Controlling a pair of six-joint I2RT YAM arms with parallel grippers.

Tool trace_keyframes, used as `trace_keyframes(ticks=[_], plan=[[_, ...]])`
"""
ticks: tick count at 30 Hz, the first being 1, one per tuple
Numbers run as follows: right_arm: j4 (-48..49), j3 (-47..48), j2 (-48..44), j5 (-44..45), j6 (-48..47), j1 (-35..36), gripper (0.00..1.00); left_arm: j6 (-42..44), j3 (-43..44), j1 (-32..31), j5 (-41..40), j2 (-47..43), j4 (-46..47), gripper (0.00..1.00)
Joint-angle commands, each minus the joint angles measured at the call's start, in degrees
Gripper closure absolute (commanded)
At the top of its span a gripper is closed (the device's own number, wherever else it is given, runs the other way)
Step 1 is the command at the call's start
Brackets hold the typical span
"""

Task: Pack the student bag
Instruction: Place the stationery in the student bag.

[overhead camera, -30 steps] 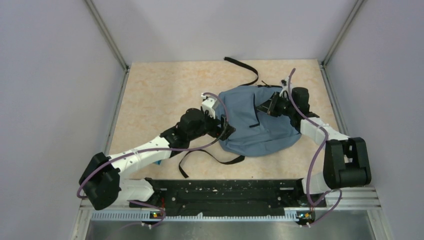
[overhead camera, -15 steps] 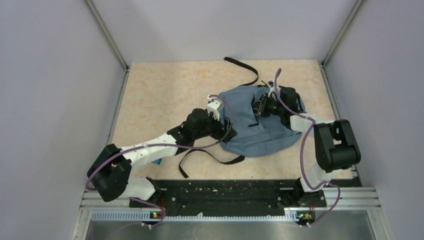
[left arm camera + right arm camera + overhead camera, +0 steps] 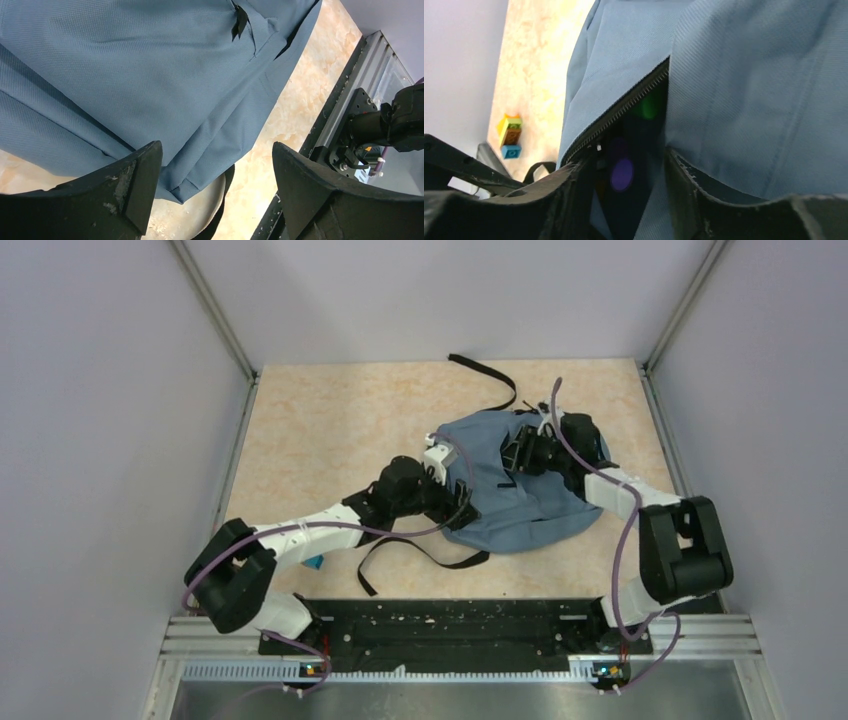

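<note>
Right wrist view: right claw (image 3: 626, 170) part-open at the zip mouth (image 3: 624, 112) of the student bag (image 3: 749, 100); left claw (image 3: 216, 150) wide, astride its edge. Recommend gripping that edge to spread the mouth.

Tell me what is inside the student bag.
Through the open zip of the student bag, a dark interior shows with a green blur and a purple blur; unidentifiable. Fabric covers the rest.

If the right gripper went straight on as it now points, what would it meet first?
Most likely the bag: the right gripper aims into its open zip gap; depth unclear.
</note>
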Motion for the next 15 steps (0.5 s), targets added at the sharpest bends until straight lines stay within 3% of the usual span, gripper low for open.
trace_keyframes(ticks=[1, 9, 15], plan=[[-6.2, 0.1, -8.8, 6.9, -4.5, 0.7, 0.46, -0.9, 2.8, 0.0, 1.6, 0.2, 3.9, 0.15], [-18.2, -0.3, -21.0, 20.3, -7.2, -0.1, 0.34, -3.0, 5.5, -0.5, 4.5, 3.8, 6.4, 0.16], [-23.5, -1.6, -29.6, 23.2, -8.0, -0.1, 0.3, -4.8, 9.9, -1.7, 5.3, 7.8, 8.1, 0.17]])
